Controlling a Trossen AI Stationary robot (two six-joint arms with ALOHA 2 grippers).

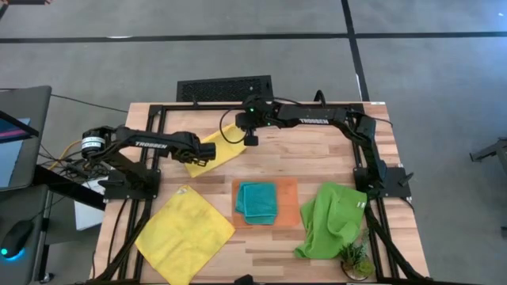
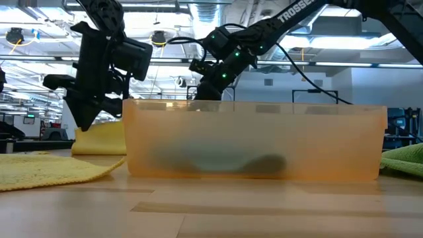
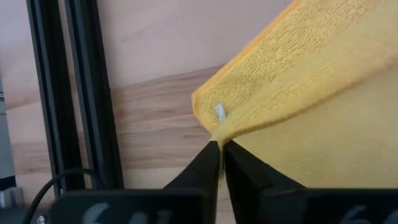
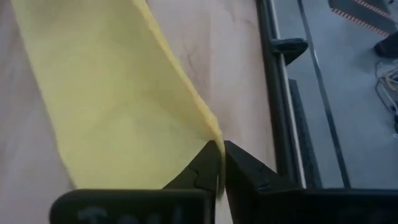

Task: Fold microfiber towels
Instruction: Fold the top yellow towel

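Wooden butcher-block table (image 1: 317, 158) with a black metal frame (image 1: 150, 119) along its edges, standing on a grey floor (image 1: 428, 71) crossed by dark lines; a black vent grille (image 1: 224, 87) lies on the floor just behind the table. The low view looks across into a large hall with ceiling light strips and exposed ductwork (image 2: 198, 13). A folded yellow towel (image 1: 223, 150) lies at the back of the table, left of centre, between the two arms. The left gripper (image 3: 220, 163) is at the towel's left corner, its fingers nearly closed with a thin edge of yellow fabric pinched between the tips; a small white tag (image 3: 220, 112) shows on the fold just above. The right gripper (image 4: 221, 163) is at the towel's opposite back corner, also clamped on a thin yellow edge, with the cloth rising to it in a taut sheet. A second yellow towel (image 1: 181, 232) lies spread flat as a diamond at the front left. A teal towel (image 1: 257, 202), folded, sits in the orange tray (image 1: 287, 190) at front centre; in the low view the tray's translucent wall (image 2: 254, 142) fills the middle. A lime green towel (image 1: 331, 220) lies crumpled at the front right, with a small potted plant (image 1: 354, 260) beside its front edge.
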